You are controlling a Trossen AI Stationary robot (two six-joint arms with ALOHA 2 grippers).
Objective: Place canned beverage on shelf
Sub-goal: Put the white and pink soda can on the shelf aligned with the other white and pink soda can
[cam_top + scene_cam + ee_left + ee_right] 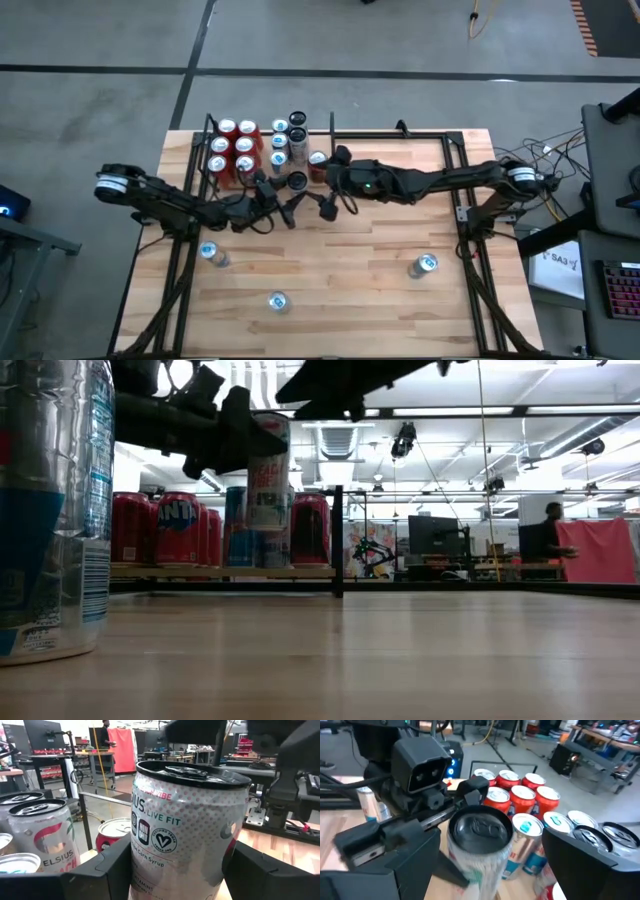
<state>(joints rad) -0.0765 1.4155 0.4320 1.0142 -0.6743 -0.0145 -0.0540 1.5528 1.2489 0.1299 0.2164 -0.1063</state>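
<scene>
Nearest can: we see a silver-and-blue can (50, 510) standing upright on the surface, right against the low camera; it is well apart from the work.
Held can: we find the white Celsius can (187, 827) upright between the left gripper (175, 865) jaws, closed on its upper wall; it hangs above the surface, just in front of the shelf (225, 572).
Right gripper: our right gripper (485, 865) hovers over the same can's dark lid (480, 830), jaws spread wide either side, not touching as far as we can tell.
Handling: we judge it a stiff thin wall, smooth and slippery, dentable if squeezed; full or empty, we cannot tell.
Hold: upper wall, opposite sides, kept upright.
Shelf: red cans (232, 148) and slim cans (288, 140) already crowd it; free room looks tight.
</scene>
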